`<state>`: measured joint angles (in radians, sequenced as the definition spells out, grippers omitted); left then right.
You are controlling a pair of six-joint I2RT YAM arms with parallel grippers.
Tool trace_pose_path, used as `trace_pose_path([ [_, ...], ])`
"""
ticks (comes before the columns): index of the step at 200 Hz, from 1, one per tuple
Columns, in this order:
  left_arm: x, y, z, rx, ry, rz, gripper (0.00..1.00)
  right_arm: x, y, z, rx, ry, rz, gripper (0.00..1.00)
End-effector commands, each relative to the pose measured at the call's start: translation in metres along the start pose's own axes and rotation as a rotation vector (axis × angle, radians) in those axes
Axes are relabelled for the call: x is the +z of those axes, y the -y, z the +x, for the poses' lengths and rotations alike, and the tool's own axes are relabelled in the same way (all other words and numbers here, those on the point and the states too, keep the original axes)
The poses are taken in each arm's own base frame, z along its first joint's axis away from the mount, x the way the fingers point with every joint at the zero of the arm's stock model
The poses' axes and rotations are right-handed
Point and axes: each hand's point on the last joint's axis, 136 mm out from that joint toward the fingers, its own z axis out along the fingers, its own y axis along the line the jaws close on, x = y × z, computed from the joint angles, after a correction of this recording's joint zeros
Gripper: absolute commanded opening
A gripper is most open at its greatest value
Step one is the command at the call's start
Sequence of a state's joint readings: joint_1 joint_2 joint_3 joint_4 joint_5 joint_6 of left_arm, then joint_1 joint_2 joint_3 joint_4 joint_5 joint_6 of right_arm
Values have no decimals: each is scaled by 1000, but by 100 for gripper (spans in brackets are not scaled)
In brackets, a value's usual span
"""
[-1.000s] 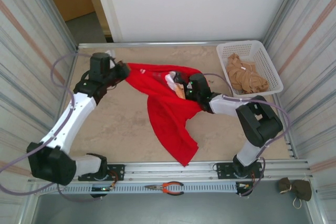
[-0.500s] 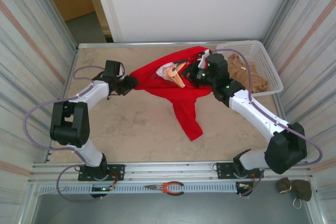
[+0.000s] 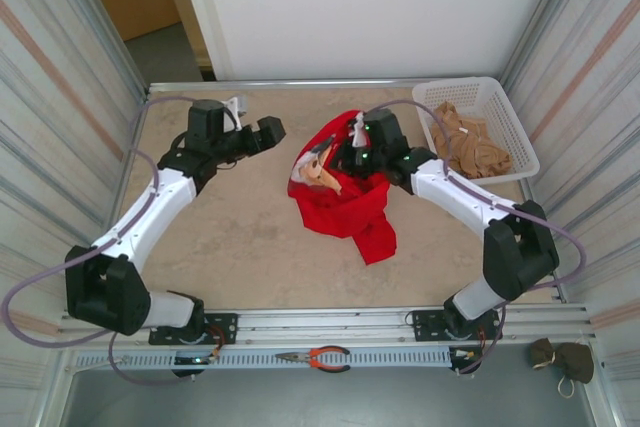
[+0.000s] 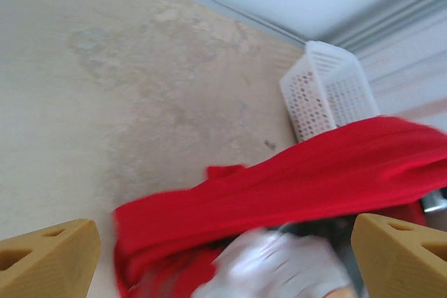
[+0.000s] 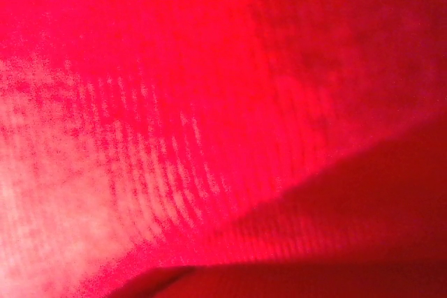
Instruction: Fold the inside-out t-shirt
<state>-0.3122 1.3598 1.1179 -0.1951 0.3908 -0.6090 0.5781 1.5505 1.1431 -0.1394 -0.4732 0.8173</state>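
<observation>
The inside-out t-shirt point(image 3: 345, 205) is a bright red bunch hanging to the table in the middle, with a pale printed patch point(image 3: 323, 169) on its left side. My right gripper point(image 3: 350, 152) is shut on its top edge, and the cloth hides the fingers. Red fabric point(image 5: 209, 102) covers the right wrist view. My left gripper point(image 3: 268, 132) stands open to the left of the shirt, apart from it, with nothing between its tan fingertips point(image 4: 49, 259). In the left wrist view the t-shirt point(image 4: 279, 179) stretches as a red band ahead of the left gripper point(image 4: 223, 266), blurred.
A white basket point(image 3: 500, 107) at the back right corner holds a tan-beige garment point(image 3: 470, 147). Red-handled pliers point(image 3: 315, 357) lie on the front rail. Metal walls close in both sides. Bare tabletop point(image 3: 230, 237) spreads in front of the left arm.
My left gripper has opened and let go of the shirt, which has dropped from a spread span into a bunch under the right gripper. The right gripper has moved higher.
</observation>
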Motion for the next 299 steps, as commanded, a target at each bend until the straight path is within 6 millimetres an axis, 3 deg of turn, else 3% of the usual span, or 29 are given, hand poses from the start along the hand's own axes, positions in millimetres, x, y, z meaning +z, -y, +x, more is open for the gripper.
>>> trace_pose_path([
  [1,9,38,6,87,-53,154,93,1,-18,13,-119,-54,-47,0],
  [37,21,67,36,183,-119,264,92,4,-23,21,-133,-77,-63,0],
  [83,33,77,51,204,-133,300,91,5,-25,26,-145,-91,-66,0],
  [97,40,75,51,200,-140,289,85,5,-28,30,-154,-99,-72,0],
  [123,53,72,44,182,-132,265,59,1,-35,37,-179,-105,-82,0],
  [150,64,73,21,139,-88,251,10,-2,-36,55,-224,-134,-65,0],
  [158,68,73,11,114,-67,253,0,-2,-35,63,-247,-149,-53,0],
  [181,84,69,-13,28,-60,224,0,1,-34,91,-319,-205,-14,0],
  [195,101,61,-14,5,-112,174,0,-2,-41,93,-342,-195,-12,0],
  [218,131,31,2,-41,-205,74,0,-24,-72,60,-362,-90,-60,0],
  [247,148,-25,24,-115,-290,-49,0,-76,-117,-7,-361,125,-133,0],
  [273,137,-49,23,-158,-276,-62,57,-115,-129,-58,-323,318,-136,0],
  [299,101,-59,2,-182,-193,-54,78,-138,-122,-89,-256,453,-108,0],
])
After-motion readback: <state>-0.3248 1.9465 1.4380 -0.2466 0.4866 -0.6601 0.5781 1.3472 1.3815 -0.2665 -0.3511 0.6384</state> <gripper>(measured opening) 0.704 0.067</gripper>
